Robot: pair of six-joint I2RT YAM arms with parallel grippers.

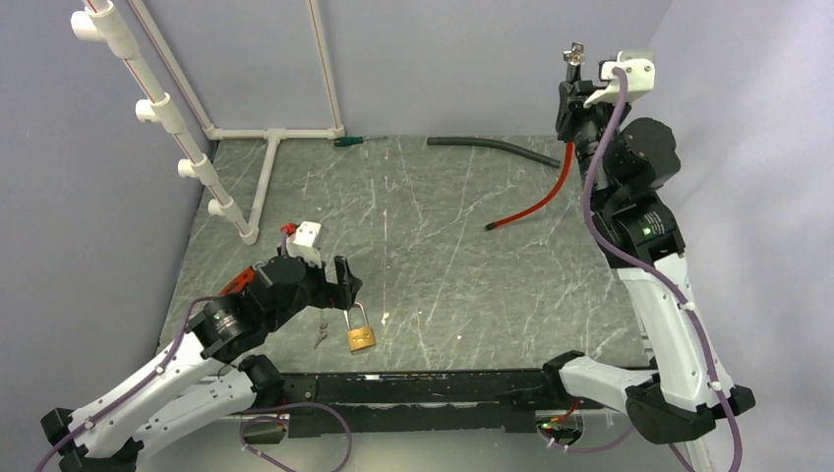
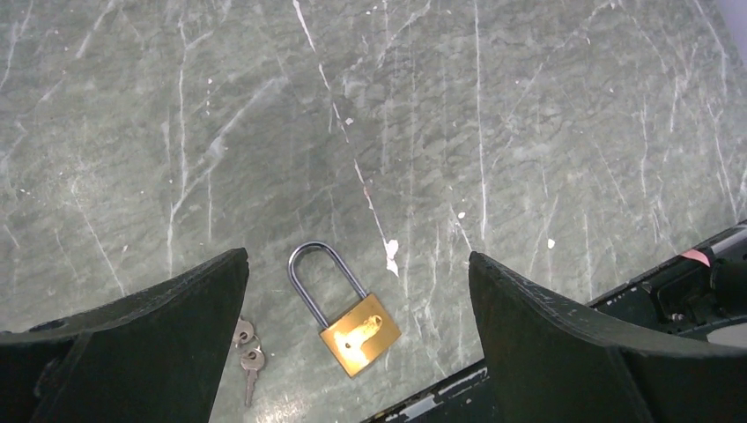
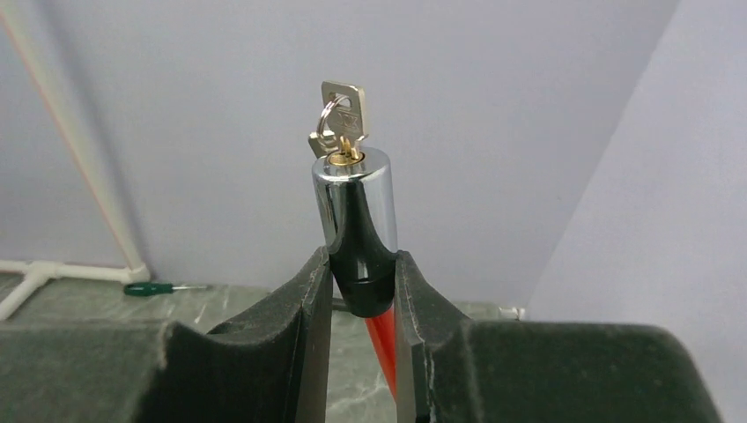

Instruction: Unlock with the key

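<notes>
A chrome lock cylinder (image 3: 354,207) with a black base is pinched between the fingers of my right gripper (image 3: 363,264), held high at the back right (image 1: 573,79). A silver-coloured key (image 3: 343,115) on a small ring sits in its top end. A red cable (image 1: 541,202) hangs from the lock down to the table. My left gripper (image 2: 357,260) is open, low over the near left of the table. Between its fingers in the left wrist view lies a brass padlock (image 2: 359,334) with its shackle shut. Two small keys (image 2: 249,352) lie just left of it.
A black hose (image 1: 492,146) lies at the back of the table beside the red cable. A white pipe frame (image 1: 266,177) stands at the back left, with a green-handled tool (image 1: 347,141) near its foot. A black rail (image 1: 423,383) runs along the near edge.
</notes>
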